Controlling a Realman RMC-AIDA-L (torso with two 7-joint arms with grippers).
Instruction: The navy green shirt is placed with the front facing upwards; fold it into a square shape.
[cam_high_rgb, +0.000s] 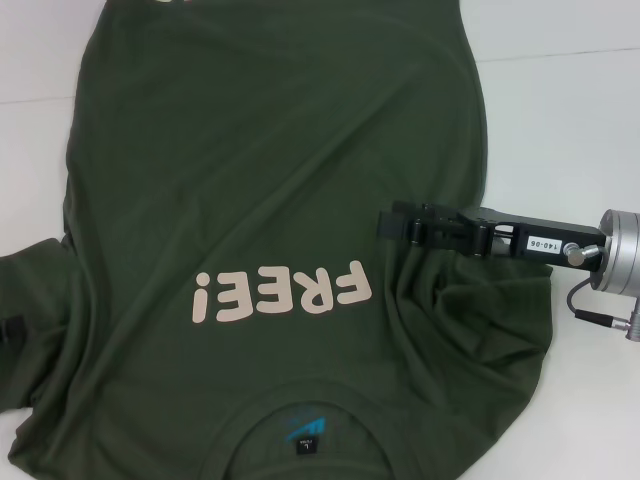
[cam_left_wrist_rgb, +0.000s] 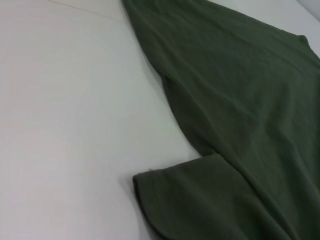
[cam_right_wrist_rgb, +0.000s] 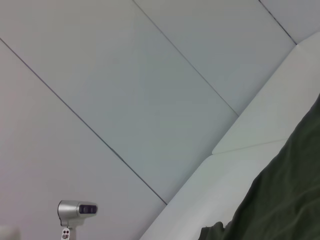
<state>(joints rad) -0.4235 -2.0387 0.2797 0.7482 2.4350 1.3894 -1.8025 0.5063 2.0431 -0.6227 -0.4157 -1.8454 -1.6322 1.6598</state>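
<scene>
Soft, creased navy green shirt (cam_high_rgb: 270, 190) spread front-up across the smooth white table (cam_high_rgb: 560, 110), collar at 6 o'clock, pale FREE! lettering (cam_high_rgb: 283, 294) seen inverted, black right gripper (cam_high_rgb: 395, 225) laid over bunched fabric at 3 o'clock, jaws open, left gripper unseen.

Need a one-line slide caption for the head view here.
Right gripper over the navy green shirt, spread front-up on the white table, beside the "FREE!" lettering.

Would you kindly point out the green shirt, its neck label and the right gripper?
green shirt (cam_high_rgb: 270, 170), head view, on the plain fabric of the body.
neck label (cam_high_rgb: 307, 443), head view, on the black tag inside the collar.
right gripper (cam_high_rgb: 392, 226), head view, at its fingertips over the shirt.
</scene>
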